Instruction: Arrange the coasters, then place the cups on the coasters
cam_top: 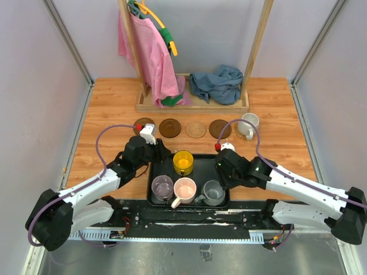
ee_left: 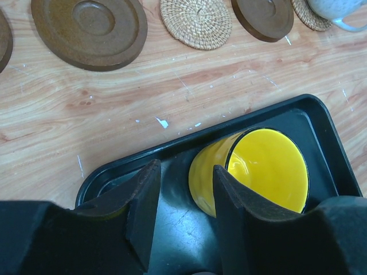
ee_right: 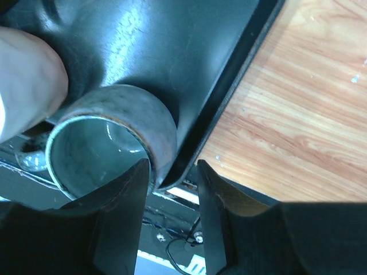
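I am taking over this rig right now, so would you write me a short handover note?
Left gripper: open and holding nothing, low over the black tray beside the yellow cup.
Right gripper: open, astride the grey cup wall, one finger inside; no firm grip visible.
Done: coasters lie in a row beyond the tray; the white cup sits on the rightmost coaster.
Left: yellow cup, purple cup, pink cup and grey cup are in the tray; each needs a coaster.
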Available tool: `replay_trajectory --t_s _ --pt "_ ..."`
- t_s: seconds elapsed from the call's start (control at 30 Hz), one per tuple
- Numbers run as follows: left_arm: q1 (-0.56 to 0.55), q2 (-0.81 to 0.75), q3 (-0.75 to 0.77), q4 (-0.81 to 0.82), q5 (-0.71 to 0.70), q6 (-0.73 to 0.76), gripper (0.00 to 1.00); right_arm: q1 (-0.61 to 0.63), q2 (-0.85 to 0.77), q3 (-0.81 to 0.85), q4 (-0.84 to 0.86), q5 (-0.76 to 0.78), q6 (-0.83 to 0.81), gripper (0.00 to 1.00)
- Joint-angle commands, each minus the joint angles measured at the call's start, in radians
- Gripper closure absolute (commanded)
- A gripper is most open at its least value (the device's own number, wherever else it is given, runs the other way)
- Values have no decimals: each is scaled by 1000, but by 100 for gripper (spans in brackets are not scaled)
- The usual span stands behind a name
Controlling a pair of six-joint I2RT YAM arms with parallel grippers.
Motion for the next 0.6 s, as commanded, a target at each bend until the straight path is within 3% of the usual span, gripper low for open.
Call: replay_trajectory --t_s 0.0,0.23,0.47,0.57 --pt "-12 -12 15 7 -12 2 55 21 39 40 56 -16 -19 60" --pt "-12 -12 9 7 -20 7 55 26 83 51 67 -15 -28 61" --pt "-12 10 7 17 -23 4 55 25 129 50 58 36 -32 75" --pt "-12 12 5 20 -25 2 55 26 154 62 59 77 -42 76"
